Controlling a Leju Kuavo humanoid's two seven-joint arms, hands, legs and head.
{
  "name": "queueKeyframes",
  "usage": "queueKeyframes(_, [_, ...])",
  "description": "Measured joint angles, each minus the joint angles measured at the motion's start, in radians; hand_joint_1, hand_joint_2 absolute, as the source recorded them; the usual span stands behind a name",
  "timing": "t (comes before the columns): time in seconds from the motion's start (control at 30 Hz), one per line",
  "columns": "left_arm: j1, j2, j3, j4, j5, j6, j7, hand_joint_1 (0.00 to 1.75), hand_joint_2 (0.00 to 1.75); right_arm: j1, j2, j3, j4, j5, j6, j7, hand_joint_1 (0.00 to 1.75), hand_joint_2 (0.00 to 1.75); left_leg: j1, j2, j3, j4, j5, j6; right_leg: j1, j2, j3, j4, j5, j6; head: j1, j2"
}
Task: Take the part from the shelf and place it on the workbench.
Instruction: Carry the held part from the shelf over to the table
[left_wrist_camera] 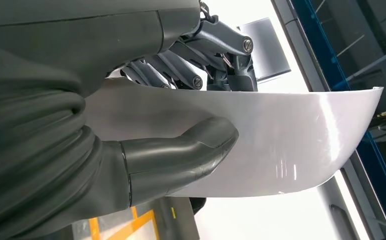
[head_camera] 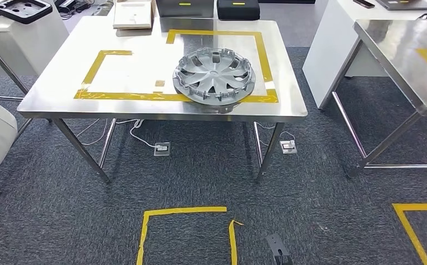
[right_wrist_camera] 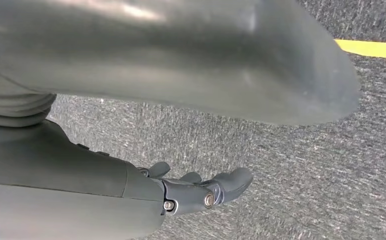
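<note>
On the dark grey carpet floor point(head_camera: 211, 176), yellow tape squares point(head_camera: 184, 211) lay nearest the robot. The right hand point(right_wrist_camera: 200, 192) hung over that carpet, its fingers point(right_wrist_camera: 233, 181) loosely extended with nothing in them. The left hand point(left_wrist_camera: 181, 115) gripped a smooth, curved white panel part point(left_wrist_camera: 290, 140), thumb pressed on one face and dark fingers point(left_wrist_camera: 181, 70) behind the other. Farther on stood the stainless steel workbench point(head_camera: 51, 94), marked with yellow tape outlines point(head_camera: 106, 95). A silver spoked plastic wheel cover point(head_camera: 214, 75) lay at the near right corner of the taped zone, overlapping the tape, near the front edge.
</note>
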Motion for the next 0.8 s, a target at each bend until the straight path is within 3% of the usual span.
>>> queueKeyframes(0.07, [0.005, -0.001, 0.002, -0.001, -0.001, 0.001, 0.000, 1.75, 1.75, 0.001, 0.000, 0.000, 0.000, 0.001, 0.000, 0.000, 0.00, 0.00, -0.004, -0.003, 0.024, 0.001, -0.024, 0.001, 0.001, 0.000, -0.061, 0.006, 0.048, -0.003, 0.001, 0.000])
queueKeyframes(0.1, [0.006, -0.001, 0.002, -0.001, -0.001, 0.002, 0.000, 1.75, 1.75, 0.001, 0.000, 0.000, 0.000, 0.001, 0.000, 0.000, 0.00, 0.00, -0.004, -0.003, 0.030, 0.002, -0.030, -0.002, 0.002, 0.000, -0.043, -0.056, 0.088, -0.007, 0.000, 0.000])
queueKeyframes(0.17, [0.005, 0.000, 0.004, -0.001, -0.002, 0.003, 0.000, 1.75, 1.75, 0.000, 0.000, 0.000, 0.000, 0.002, 0.000, -0.001, 0.00, 0.00, -0.005, -0.005, 0.035, 0.003, -0.041, -0.012, 0.008, 0.001, -0.019, -0.134, 0.112, -0.014, -0.001, 0.000])
queueKeyframes(0.3, [0.004, 0.005, 0.007, -0.002, -0.003, 0.005, 0.000, 1.75, 1.75, 0.003, 0.000, 0.000, 0.000, 0.003, 0.000, -0.002, 0.00, 0.00, -0.004, -0.005, 0.037, 0.037, -0.048, -0.036, 0.007, 0.002, 0.004, -0.145, 0.109, -0.036, -0.004, 0.000])
queueKeyframes(0.37, [0.003, 0.009, 0.009, -0.002, -0.003, 0.005, -0.001, 1.75, 1.75, 0.001, -0.001, 0.000, 0.000, 0.003, 0.000, -0.004, 0.00, 0.00, 0.000, -0.002, -0.006, 0.117, -0.072, -0.044, 0.005, 0.002, 0.019, -0.148, 0.103, -0.046, -0.008, 0.000])
queueKeyframes(0.43, [0.005, 0.010, 0.011, -0.002, -0.003, 0.005, -0.001, 1.75, 1.75, 0.001, -0.001, 0.000, 0.000, 0.005, 0.001, -0.004, 0.00, 0.00, 0.003, -0.001, -0.081, 0.232, -0.116, -0.051, 0.005, 0.002, 0.028, -0.148, 0.092, -0.051, -0.010, 0.000])
queueKeyframes(0.47, [0.008, 0.010, 0.011, -0.002, -0.003, 0.005, 0.000, 1.75, 1.75, 0.001, -0.001, 0.000, 0.000, 0.007, 0.001, -0.004, 0.00, 0.00, 0.005, 0.000, -0.112, 0.268, -0.129, -0.054, 0.004, 0.002, 0.033, -0.148, 0.087, -0.050, -0.011, 0.000])
queueKeyframes(0.5, [0.011, 0.010, 0.011, -0.002, -0.003, 0.005, 0.000, 1.75, 1.75, 0.002, -0.001, 0.000, 0.000, 0.008, 0.002, -0.003, 0.00, 0.00, 0.006, 0.000, -0.128, 0.272, -0.121, -0.056, 0.004, 0.002, 0.040, -0.148, 0.080, -0.049, -0.011, 0.000])
queueKeyframes(0.53, [0.012, 0.010, 0.011, -0.002, -0.003, 0.005, 0.000, 1.75, 1.75, 0.003, -0.001, 0.000, 0.000, 0.008, 0.002, -0.003, 0.00, 0.00, 0.007, 0.002, -0.125, 0.242, -0.093, -0.056, 0.004, 0.002, 0.049, -0.147, 0.073, -0.047, -0.011, 0.000])
queueKeyframes(0.6, [0.012, 0.010, 0.011, -0.002, -0.003, 0.005, 0.000, 1.75, 1.75, 0.003, -0.001, -0.001, 0.000, 0.009, 0.003, -0.003, 0.00, 0.00, 0.008, 0.006, -0.082, 0.118, -0.007, -0.054, 0.003, 0.002, 0.069, -0.148, 0.058, -0.041, -0.011, 0.000])
queueKeyframes(0.63, [0.011, 0.011, 0.011, -0.002, -0.003, 0.005, 0.000, 1.75, 1.75, 0.002, -0.001, -0.001, 0.000, 0.010, 0.004, -0.003, 0.00, 0.00, 0.006, 0.009, -0.064, 0.064, 0.010, -0.051, 0.003, 0.003, 0.076, -0.147, 0.052, -0.036, -0.012, 0.000])
queueKeyframes(0.7, [0.012, 0.011, 0.012, -0.002, -0.003, 0.005, 0.000, 1.75, 1.75, 0.002, -0.001, -0.001, 0.000, 0.010, 0.004, -0.002, 0.00, 0.00, 0.001, 0.012, -0.046, 0.018, 0.010, -0.036, 0.004, 0.002, 0.082, -0.147, 0.044, -0.024, -0.014, 0.000])
queueKeyframes(0.8, [0.012, 0.011, 0.012, -0.005, -0.003, 0.006, 0.000, 1.75, 1.75, 0.003, -0.001, -0.001, 0.000, 0.010, 0.006, -0.003, 0.00, 0.00, 0.003, 0.011, -0.027, 0.008, 0.011, -0.011, 0.005, 0.000, 0.085, -0.127, 0.040, -0.007, -0.013, 0.000])
